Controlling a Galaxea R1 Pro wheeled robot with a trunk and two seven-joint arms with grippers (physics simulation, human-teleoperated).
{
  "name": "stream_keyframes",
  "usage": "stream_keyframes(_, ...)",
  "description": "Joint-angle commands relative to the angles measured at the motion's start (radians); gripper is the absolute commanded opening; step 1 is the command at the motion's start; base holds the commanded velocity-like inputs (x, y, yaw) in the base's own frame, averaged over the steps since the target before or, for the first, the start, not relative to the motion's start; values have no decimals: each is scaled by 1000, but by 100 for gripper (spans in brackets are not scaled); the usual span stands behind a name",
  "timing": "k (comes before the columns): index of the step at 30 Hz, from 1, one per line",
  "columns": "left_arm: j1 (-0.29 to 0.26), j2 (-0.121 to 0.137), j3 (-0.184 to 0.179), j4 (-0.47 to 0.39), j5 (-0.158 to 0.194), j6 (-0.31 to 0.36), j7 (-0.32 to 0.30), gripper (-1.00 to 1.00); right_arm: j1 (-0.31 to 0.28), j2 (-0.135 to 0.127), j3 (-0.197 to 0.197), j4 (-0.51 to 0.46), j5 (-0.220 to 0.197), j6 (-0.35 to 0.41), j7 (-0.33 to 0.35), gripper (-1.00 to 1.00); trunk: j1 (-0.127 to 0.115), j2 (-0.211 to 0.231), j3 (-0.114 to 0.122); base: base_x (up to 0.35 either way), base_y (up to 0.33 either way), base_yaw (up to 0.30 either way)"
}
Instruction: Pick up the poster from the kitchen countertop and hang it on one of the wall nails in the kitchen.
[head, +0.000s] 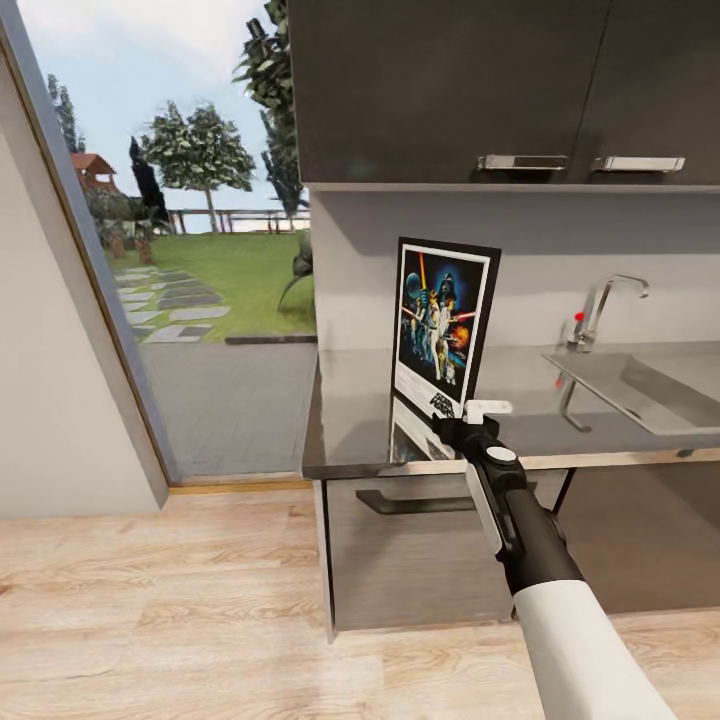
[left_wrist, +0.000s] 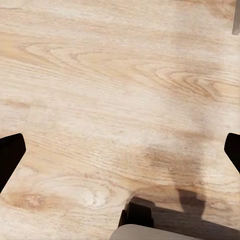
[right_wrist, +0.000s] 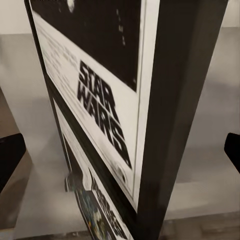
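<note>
The poster (head: 441, 330) stands upright on the bench (head: 350, 440), just ahead of the right gripper (head: 478, 412), whose jaws are wide either side of its lower edge, apparently ready to clamp it.

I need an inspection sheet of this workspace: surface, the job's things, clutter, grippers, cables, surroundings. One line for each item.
Surface: grey countertop, glossy, mirrors the poster; sink and tap at its right part.
Job's things: poster stands upright on the countertop near the front edge; no wall nail seen.
Clutter: nothing seen.
Grippers: right gripper is at the poster's lower corner, its fingers wide apart on both sides of the frame edge, not closed. Left gripper is open over the wooden floor.
Cables: nothing seen.
Surroundings: dark upper cabinets, big window with garden view.
</note>
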Motion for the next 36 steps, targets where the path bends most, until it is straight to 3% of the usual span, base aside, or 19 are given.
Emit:
stream_keyframes(1,0,0,1,-1,0,-2,-1,100,-1,0,1,-1,5,6,-3,100,0,0,-1,2,1,0)
stream_keyframes(5,0,0,1,-1,0,-2,-1,100,-1,0,1,-2,5,6,-3,100,0,0,-1,0,0,0)
stream_keyframes(6,0,0,1,-1,0,-2,-1,100,-1,0,1,-2,5,6,-3,-100,0,0,-1,0,0,0)
stream_keyframes(33,0,0,1,-2,0,-2,-1,100,-1,0,1,-12,5,9,-4,-100,0,0,-1,0,0,0)
stream_keyframes(34,0,0,1,-2,0,-2,-1,100,-1,1,2,-59,5,17,-5,-100,0,0,-1,0,0,0)
stream_keyframes(36,0,0,1,-2,0,-2,-1,100,-1,1,2,-62,5,17,-5,-100,0,0,-1,0,0,0)
